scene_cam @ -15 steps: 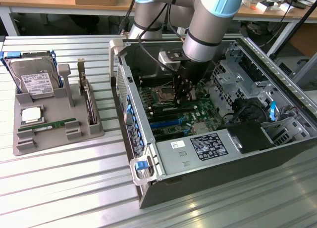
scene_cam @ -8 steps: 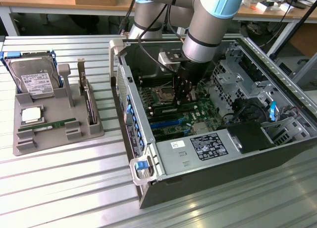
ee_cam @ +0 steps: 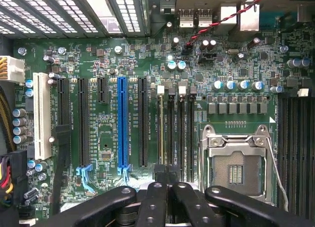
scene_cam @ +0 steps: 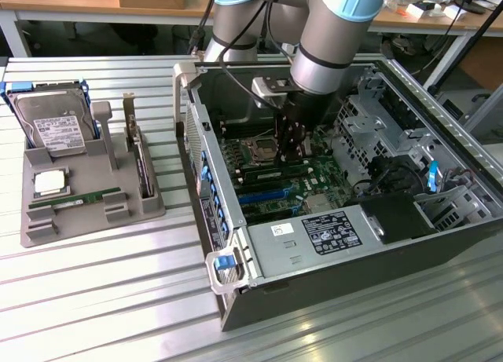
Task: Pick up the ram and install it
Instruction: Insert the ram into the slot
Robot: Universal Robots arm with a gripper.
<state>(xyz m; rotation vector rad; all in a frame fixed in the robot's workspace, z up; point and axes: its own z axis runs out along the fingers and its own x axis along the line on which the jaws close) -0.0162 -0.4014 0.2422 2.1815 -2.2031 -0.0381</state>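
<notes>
Wrist view: gripper [ee_cam: 165,175] over motherboard [ee_cam: 147,59], ram [ee_cam: 161,128] seated in slot.

One robot arm [scene_cam: 314,32] with one gripper [scene_cam: 291,146] reaches into one open computer case [scene_cam: 330,221]. On the one grey holder tray [scene_cam: 47,228] beside it: one hard drive [scene_cam: 53,126], one processor chip [scene_cam: 49,183], one ram [scene_cam: 82,198] stick and what looks like one expansion card [scene_cam: 140,162]. The motherboard [ee_cam: 147,64] carries one blue slot [ee_cam: 122,121], one white slot [ee_cam: 42,116] and one empty processor socket [ee_cam: 236,170]
</notes>
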